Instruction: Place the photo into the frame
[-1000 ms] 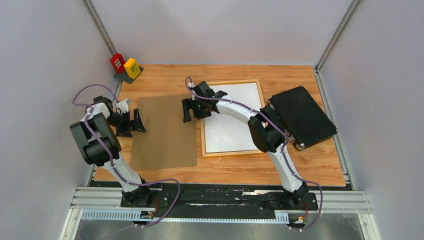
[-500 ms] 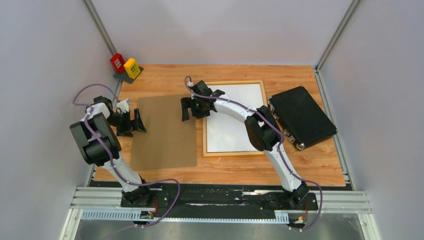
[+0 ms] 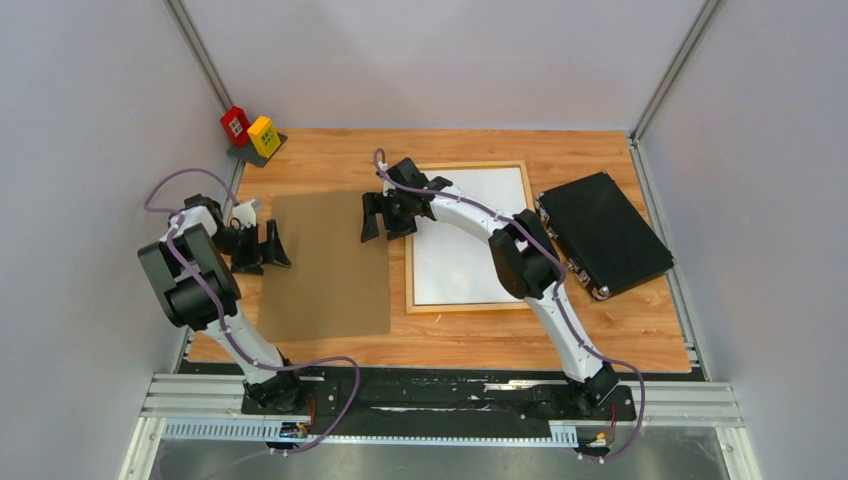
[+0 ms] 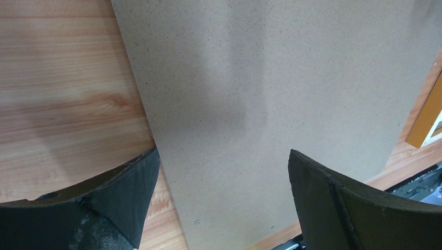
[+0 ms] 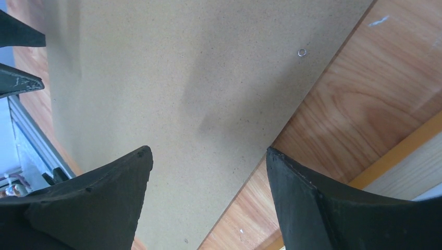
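Far left, back corner: red and yellow blocks (image 3: 250,132), not in use. Left gripper (image 3: 265,250): jaws spread to their widest, empty, poised above the left edge of the hardboard panel (image 3: 325,265). The panel is brown, thin, and lies flat on the table (image 3: 620,330). Right gripper (image 3: 385,218): jaws spread, nothing pinched, hanging over the panel's right edge, just beside the frame (image 3: 465,308). The frame lies flat at centre-right, light wood rail uppermost. The photo (image 3: 455,270) lies inside it, white back up, apparently already seated against the pane. Far right: black case (image 3: 603,235), apart from the frame. Handling, by judgement: the photo is light, limp paper that creases easily and lies too flat to pinch from above, so it is best lifted at a corner or edge. The frame is rigid with a breakable pane, so it should be held by its rails. Change from a second earlier: the right gripper has drifted slightly left, off the frame rail toward the panel. Its elbow is still close beside the case. The left arm is unmoved; the panel has slid slightly left, the frame and photo slightly right.
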Controlling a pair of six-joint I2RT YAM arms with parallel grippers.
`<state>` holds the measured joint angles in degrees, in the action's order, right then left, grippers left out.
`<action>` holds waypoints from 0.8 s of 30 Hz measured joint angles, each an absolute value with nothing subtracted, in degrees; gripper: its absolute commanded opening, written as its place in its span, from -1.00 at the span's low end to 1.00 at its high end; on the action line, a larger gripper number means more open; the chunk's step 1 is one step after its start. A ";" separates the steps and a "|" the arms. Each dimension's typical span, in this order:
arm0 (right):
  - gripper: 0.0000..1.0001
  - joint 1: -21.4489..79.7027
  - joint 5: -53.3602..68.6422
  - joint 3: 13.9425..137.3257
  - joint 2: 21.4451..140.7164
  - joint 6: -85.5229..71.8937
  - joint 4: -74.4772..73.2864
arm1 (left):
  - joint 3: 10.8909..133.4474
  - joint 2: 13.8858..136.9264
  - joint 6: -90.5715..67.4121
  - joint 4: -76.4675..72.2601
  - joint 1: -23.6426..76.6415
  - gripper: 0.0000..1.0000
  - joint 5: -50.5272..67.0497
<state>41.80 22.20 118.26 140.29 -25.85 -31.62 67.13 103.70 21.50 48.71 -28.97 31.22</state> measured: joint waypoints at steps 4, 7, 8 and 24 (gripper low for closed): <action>0.65 41.43 24.12 118.26 140.46 -25.89 -31.22 | 67.66 104.42 22.52 49.43 -29.47 1.00 32.29; 0.65 41.36 24.56 118.21 140.46 -25.85 -31.14 | 67.83 104.64 22.90 49.71 -29.67 1.00 32.67; 0.65 41.36 24.56 118.15 140.46 -25.80 -31.09 | 67.83 104.64 22.90 49.71 -29.69 1.00 32.67; 0.67 42.09 23.86 114.17 138.58 -23.51 -27.68 | 65.67 99.44 19.09 42.46 -29.23 1.00 21.69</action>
